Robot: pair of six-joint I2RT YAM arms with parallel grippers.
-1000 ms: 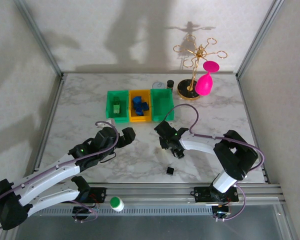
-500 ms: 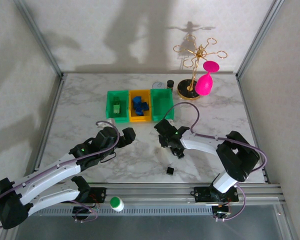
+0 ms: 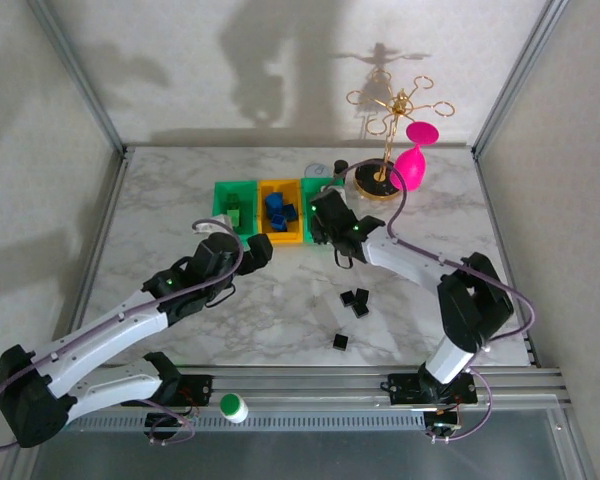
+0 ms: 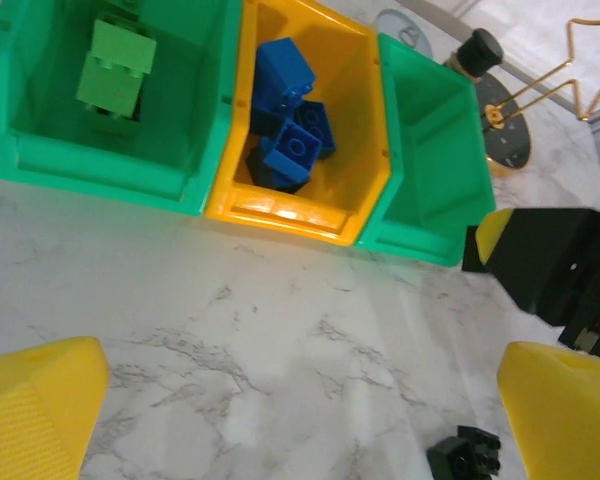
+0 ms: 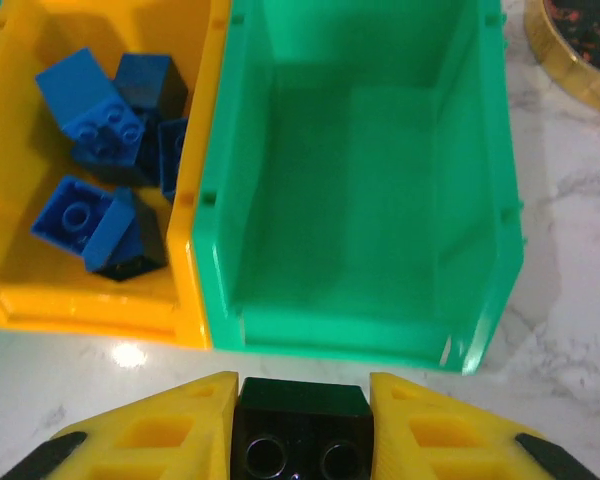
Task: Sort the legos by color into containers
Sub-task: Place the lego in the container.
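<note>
Three containers stand in a row: a green bin (image 3: 218,205) with green legos (image 4: 115,70), a yellow bin (image 3: 280,238) with blue legos (image 5: 90,130), and an empty green bin (image 5: 480,200). My right gripper (image 5: 302,440) is shut on a black lego (image 5: 302,425), just in front of the empty green bin's near wall. In the top view the right gripper (image 3: 327,226) covers part of that bin. Four more black legos (image 3: 356,302) lie on the marble in front of the bins. My left gripper (image 3: 254,252) hangs open before the bins, nothing between its fingers (image 4: 40,415).
A gold stand with a pink glass (image 3: 412,165) and a small dark cylinder (image 3: 341,167) sit behind the bins on the right. A green-and-white cap (image 3: 234,407) rests on the front rail. One black lego (image 4: 465,455) lies near the left gripper's right finger.
My right gripper has risen from the mid-table and moved back to the right green bin with a black lego in it, uncovering three black legos. The left gripper has edged towards the bins.
</note>
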